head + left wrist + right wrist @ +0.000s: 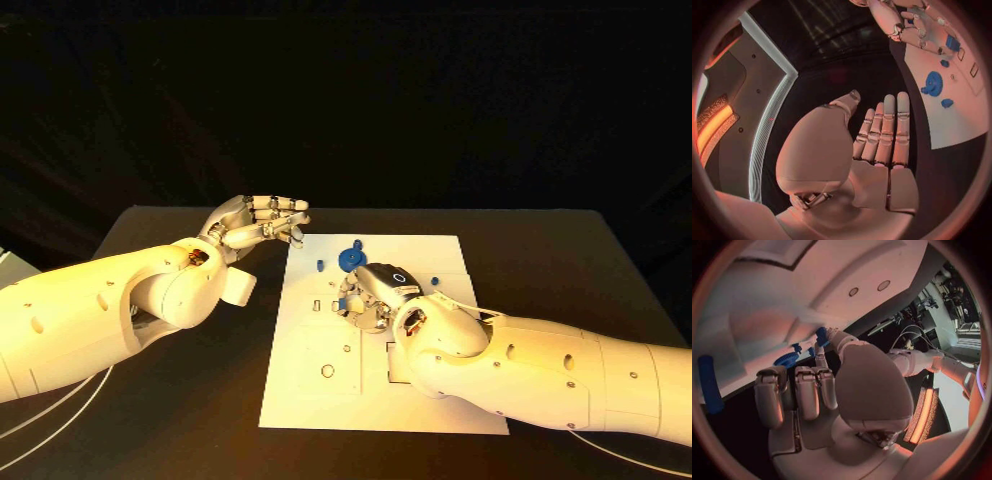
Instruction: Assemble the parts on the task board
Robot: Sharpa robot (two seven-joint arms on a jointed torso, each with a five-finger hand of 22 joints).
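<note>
White board [378,400] lies mid-table, with a round blue part [348,260] near its far edge and a smaller blue part [359,244] just beyond it. The right hand [379,295] hovers over the board's middle, just short of the round part, fingers bent downward; whether they pinch anything I cannot tell. The left hand [260,222] hangs off the board's left side, holding nothing, fingers apart.

Judging by this, the step in hand is the right hand working at a part near the board's centre. The next move calls for a sure pinch and a straight set-down into a slot, with the left hand staying out of the way.

In the left wrist view the left fingers [887,131] lie straight and bare, and further small blue parts [947,103] sit beside the round one. The right wrist view adds a blue bar [709,385] standing upright on the board.
</note>
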